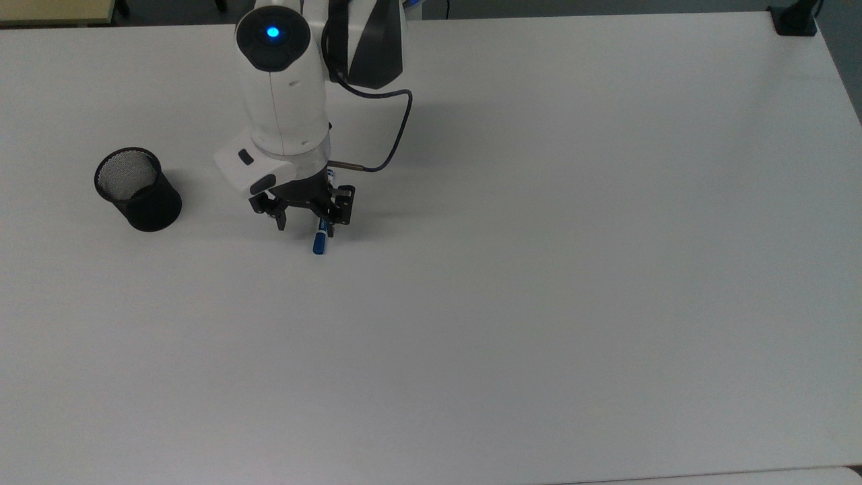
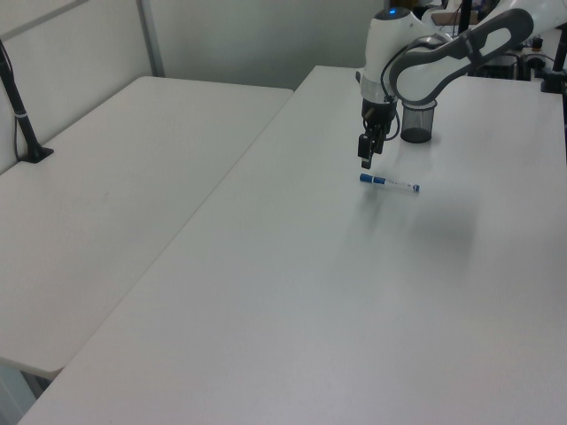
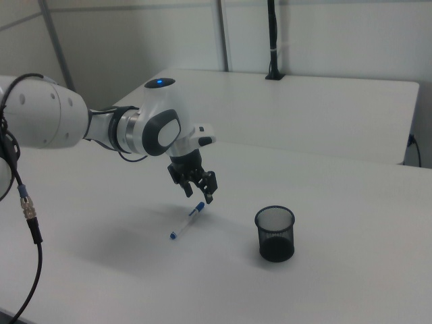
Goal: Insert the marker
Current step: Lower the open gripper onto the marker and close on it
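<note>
My gripper hangs just above the marker, fingers spread wide and holding nothing. The marker lies flat on the white tabletop, its long side pointing away from the arm's base in the top view. The black mesh cup stands well apart from the marker, with bare room between.
</note>
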### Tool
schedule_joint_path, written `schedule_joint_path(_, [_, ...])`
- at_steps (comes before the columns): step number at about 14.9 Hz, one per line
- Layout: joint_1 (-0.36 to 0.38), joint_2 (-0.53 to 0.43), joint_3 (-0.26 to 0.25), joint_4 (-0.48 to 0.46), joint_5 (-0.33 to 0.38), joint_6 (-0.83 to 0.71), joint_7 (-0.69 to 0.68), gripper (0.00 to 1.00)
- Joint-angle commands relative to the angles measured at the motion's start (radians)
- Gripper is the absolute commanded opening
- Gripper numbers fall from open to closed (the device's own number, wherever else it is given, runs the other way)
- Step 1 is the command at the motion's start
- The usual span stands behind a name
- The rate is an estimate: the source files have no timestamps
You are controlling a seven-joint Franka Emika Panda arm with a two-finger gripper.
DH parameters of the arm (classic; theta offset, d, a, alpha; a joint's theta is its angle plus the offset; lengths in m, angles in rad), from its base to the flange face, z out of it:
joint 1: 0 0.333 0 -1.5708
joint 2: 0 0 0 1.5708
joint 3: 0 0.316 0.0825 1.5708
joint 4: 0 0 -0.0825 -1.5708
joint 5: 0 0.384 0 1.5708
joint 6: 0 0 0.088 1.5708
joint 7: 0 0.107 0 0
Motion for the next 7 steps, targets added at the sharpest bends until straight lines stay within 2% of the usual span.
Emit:
schedule_joint_path(1, [0.017, 0.023, 0.004, -0.005, 0.002, 0.028, 0.029, 0.74])
schedule_joint_path(3, [0.017, 0.026, 0.004, -0.008, 0.002, 0.028, 0.029, 0.73])
schedule_joint_path(7, [0.021, 0.056, 0.004, -0.022, 0.002, 0.100, 0.032, 0.57])
